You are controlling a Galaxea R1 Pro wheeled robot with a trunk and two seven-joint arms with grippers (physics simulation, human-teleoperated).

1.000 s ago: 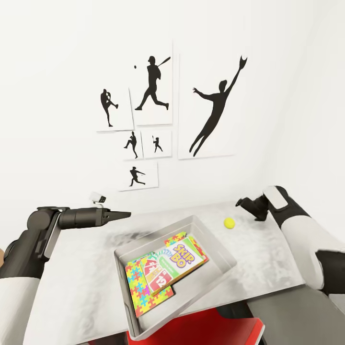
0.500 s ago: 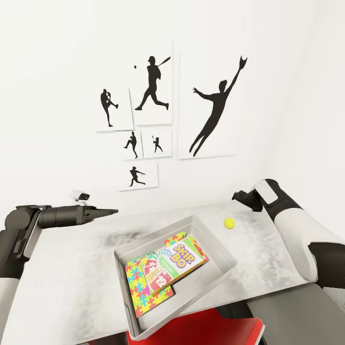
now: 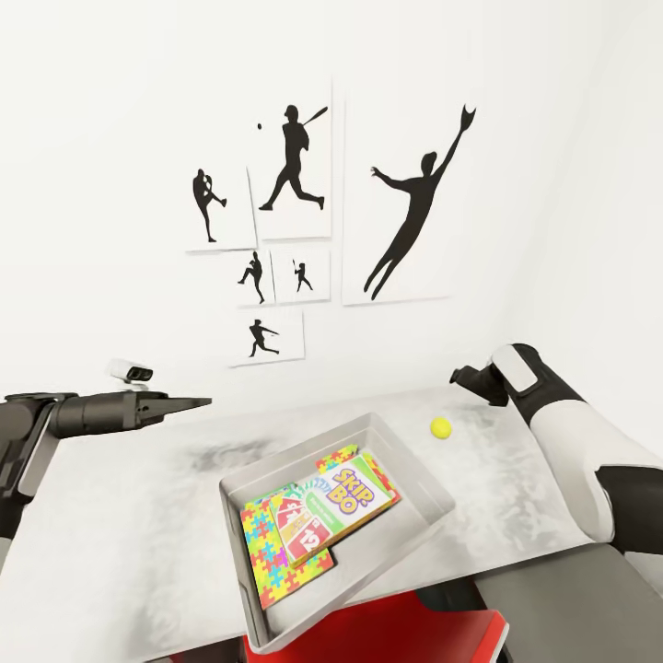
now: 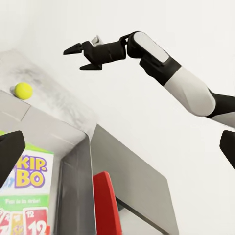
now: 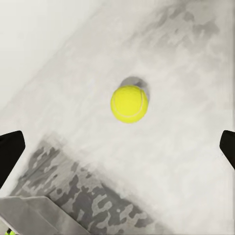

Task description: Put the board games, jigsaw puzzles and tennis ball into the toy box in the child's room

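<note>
In the head view, a pale grey toy box is seen resting on the marbled grey counter, its near end overhanging the counter's front edge. Inside it lie the bright jigsaw puzzles and, on top of them, one board game: a white and green one marked "SKIP-BO", with red cards printed on its lid. A yellow tennis ball is seen on the bare counter, apart from the box's far corner. The left end effector is held level above the counter's far left part, well apart from the box; its fingers appear drawn to a point here. The right end effector is poised above and just behind the ball, not touching it. Black silhouette posters of ball players are fixed to the white wall behind.

From the left wrist view, the right end effector is shown side-on with its fingers parted and nothing between them, a detail not clear from the head. The ball, the box's wall and the "SKIP-BO" lid are also caught, as is a red part below the counter edge. The left fingertips sit at opposite edges, spread wide.

From the right wrist view, the ball is seen on the counter, centred between the widely parted dark fingertips, with a corner of the box nearby.
</note>
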